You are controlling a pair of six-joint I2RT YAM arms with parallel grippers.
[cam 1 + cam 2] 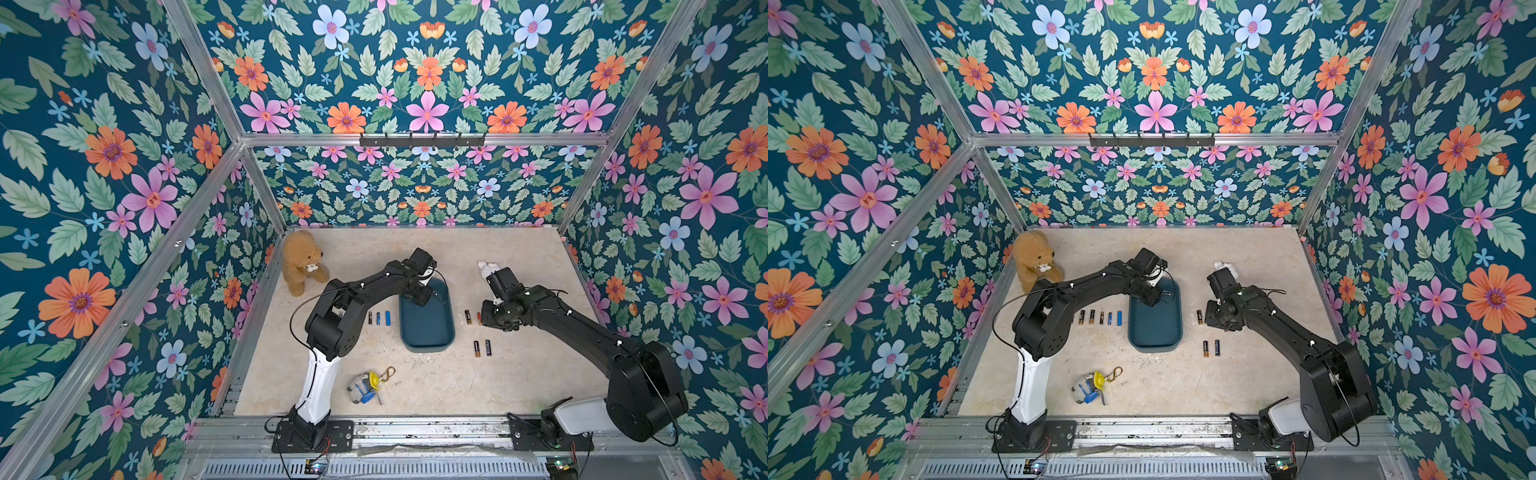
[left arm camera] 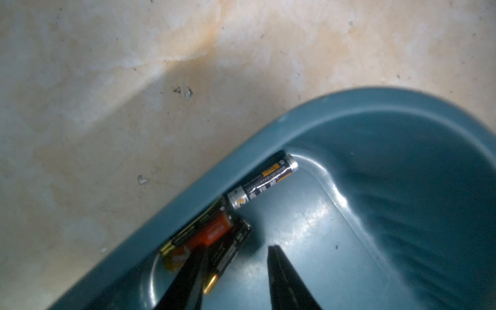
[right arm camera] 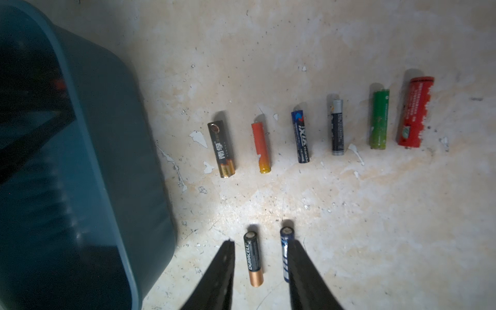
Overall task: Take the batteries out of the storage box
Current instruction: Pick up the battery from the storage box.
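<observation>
**Storage box and grippers.** The storage box [image 1: 428, 332] lies mid-table between the two arms, on a pale marbled table [image 1: 457, 386]. The left gripper [image 2: 239, 249] reaches into the box's far end, jaws partly apart and holding nothing. They straddle a black-and-gold battery [image 2: 230, 252], with one fingertip [image 2: 200, 259] in front of an orange battery [image 2: 214, 232]. A black-and-yellow battery [image 2: 185, 236] lies against the box wall beside these. A black-and-silver battery [image 2: 261, 182] lies along the same wall, near the corner.

The right gripper [image 3: 261, 242] hangs over the table to the right of the box, jaws partly apart and empty. A Duracell battery [image 3: 253, 259] lies between them, and a blue-striped battery [image 3: 284, 249] lies just beside one finger. Beyond these, a row of six batteries [image 3: 300, 137] lies on the table. A further row of batteries [image 1: 1101, 318] lies left of the box. A teddy bear [image 1: 301, 262] sits in the far left corner.
</observation>
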